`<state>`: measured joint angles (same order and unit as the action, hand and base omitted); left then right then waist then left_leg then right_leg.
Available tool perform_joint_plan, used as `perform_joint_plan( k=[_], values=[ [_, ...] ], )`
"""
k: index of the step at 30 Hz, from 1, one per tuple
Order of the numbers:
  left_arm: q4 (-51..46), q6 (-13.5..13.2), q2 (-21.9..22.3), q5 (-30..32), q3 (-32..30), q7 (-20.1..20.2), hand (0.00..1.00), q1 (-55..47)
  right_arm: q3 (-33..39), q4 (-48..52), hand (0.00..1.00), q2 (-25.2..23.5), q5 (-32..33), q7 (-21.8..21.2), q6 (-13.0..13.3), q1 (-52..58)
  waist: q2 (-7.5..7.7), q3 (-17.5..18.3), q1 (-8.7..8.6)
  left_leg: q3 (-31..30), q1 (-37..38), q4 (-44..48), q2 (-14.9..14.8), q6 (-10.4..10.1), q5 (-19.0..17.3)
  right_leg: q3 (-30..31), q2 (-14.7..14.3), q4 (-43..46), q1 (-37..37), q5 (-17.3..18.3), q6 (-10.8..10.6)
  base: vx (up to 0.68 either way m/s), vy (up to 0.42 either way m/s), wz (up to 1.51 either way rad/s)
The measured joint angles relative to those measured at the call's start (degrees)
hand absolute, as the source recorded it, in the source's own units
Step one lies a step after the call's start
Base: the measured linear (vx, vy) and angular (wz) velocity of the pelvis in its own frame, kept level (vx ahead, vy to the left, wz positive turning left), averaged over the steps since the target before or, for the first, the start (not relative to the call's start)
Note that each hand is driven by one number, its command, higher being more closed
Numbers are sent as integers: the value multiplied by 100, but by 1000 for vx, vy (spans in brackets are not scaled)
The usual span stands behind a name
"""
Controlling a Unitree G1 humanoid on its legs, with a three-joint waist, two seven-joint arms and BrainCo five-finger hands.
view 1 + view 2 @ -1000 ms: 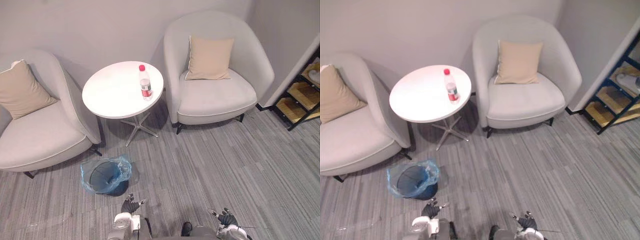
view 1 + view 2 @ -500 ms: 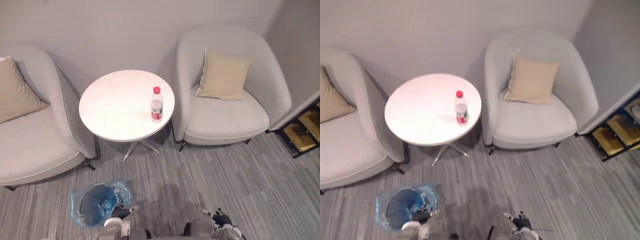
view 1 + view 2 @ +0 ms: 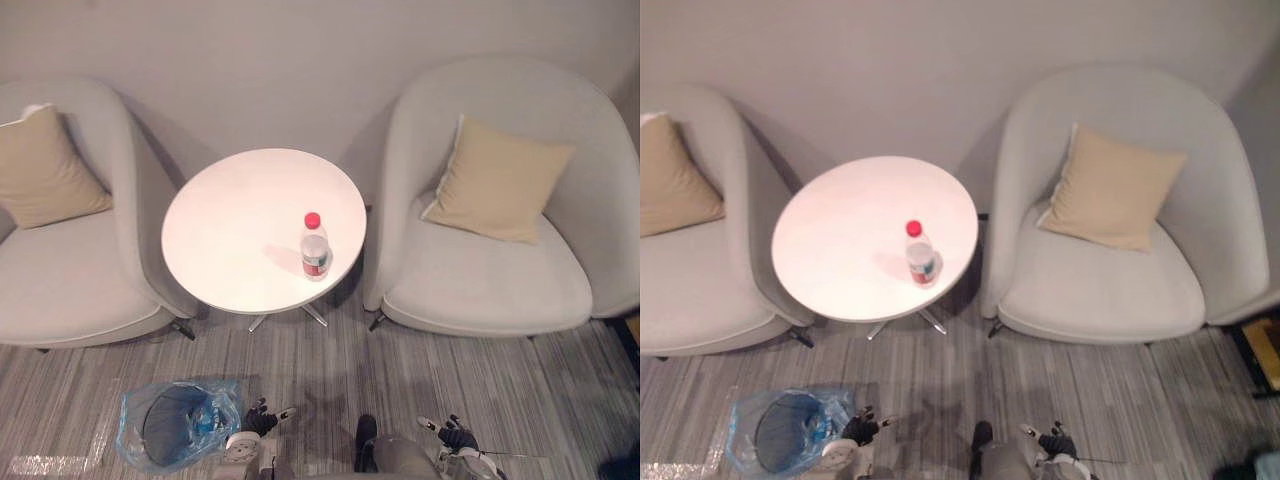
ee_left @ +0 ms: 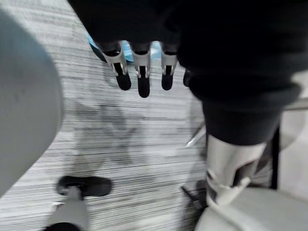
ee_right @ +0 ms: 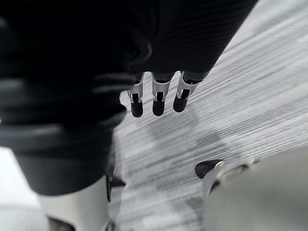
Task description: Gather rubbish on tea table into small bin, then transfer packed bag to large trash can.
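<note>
In your left eye view, the bottle [image 3: 315, 244] stands upright on the round white table [image 3: 225, 225], near its right edge, between the left armchair [image 3: 70, 275] and the right armchair [image 3: 480, 285]. The small bin [image 3: 168, 434], lined with a blue bag [image 3: 130, 442], sits on the floor [image 3: 500, 390] nearer you. In the right eye view, your left hand [image 3: 861, 428] hangs just beside that bin, and your right hand [image 3: 1054, 441] is well apart from it. The left wrist view shows straight, empty fingers [image 4: 139, 79]. The right wrist view shows fingers [image 5: 158, 98] likewise straight and holding nothing.
</note>
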<state>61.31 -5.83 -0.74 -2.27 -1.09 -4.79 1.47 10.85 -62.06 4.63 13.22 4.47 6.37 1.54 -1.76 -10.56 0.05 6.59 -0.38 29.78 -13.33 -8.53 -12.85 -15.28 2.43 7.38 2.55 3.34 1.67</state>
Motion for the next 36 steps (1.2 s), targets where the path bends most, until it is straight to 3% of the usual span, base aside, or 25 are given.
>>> perform_joint_plan(
  k=[1,3,5,6,8,11,14,21,27,36],
  values=[
    [-2,0,6,0,0,0,0,4,0,0,0,0,30,1,0,0,-10,-3,-3,87,-50,-71,8,24,-65,-35,15,-30,-27,-4,-6,68,18,54],
    [-57,-1,-14,2,4,-7,0,-3,-2,0,0,-1,37,8,-5,-4,-24,-2,38,240,-294,-1032,365,181,-57,-169,161,-98,-119,-27,-114,54,113,30],
    [-59,1,-31,5,37,0,0,-32,-8,-6,0,49,33,8,-3,-4,-119,38,43,140,-281,-1638,534,214,394,-149,134,-92,-190,-15,-218,76,128,-5],
    [-50,-7,-115,67,54,-8,0,-45,-93,2,0,13,27,16,-3,28,-3,119,79,197,-94,-1833,676,223,468,63,176,-181,-257,-13,-337,96,89,-12],
    [75,6,-229,106,78,-7,0,-53,-191,32,0,-2,22,16,2,38,87,177,57,204,-42,-1924,774,247,480,93,265,-222,-273,-25,-391,106,119,-4],
    [160,24,-303,114,103,-4,0,-73,-220,66,0,-5,-15,27,0,49,113,196,66,189,45,-2118,907,337,538,103,323,-305,-285,-44,-421,75,74,6],
    [167,26,-397,178,107,-3,0,-177,-385,350,0,6,-264,73,-2,74,95,203,66,164,251,-2356,954,403,590,147,319,-388,-429,-47,-422,76,21,4],
    [127,-3,-425,277,279,-8,0,-243,-929,2343,0,342,-1061,257,121,-25,154,289,63,154,347,-2697,983,463,711,243,279,-573,-441,-124,-406,1,1,-2],
    [126,-11,-483,345,286,-7,0,-257,-1080,3002,0,419,-1760,401,257,-155,255,360,81,194,265,-2766,1042,503,755,340,279,-953,-453,-382,-430,-4,19,-8],
    [116,-112,-503,352,406,-7,0,-269,-1388,3217,0,521,-1922,626,343,-617,264,359,111,-13,230,-2921,1102,576,910,219,312,-1004,-455,-424,-434,-33,4,9]
  ],
)
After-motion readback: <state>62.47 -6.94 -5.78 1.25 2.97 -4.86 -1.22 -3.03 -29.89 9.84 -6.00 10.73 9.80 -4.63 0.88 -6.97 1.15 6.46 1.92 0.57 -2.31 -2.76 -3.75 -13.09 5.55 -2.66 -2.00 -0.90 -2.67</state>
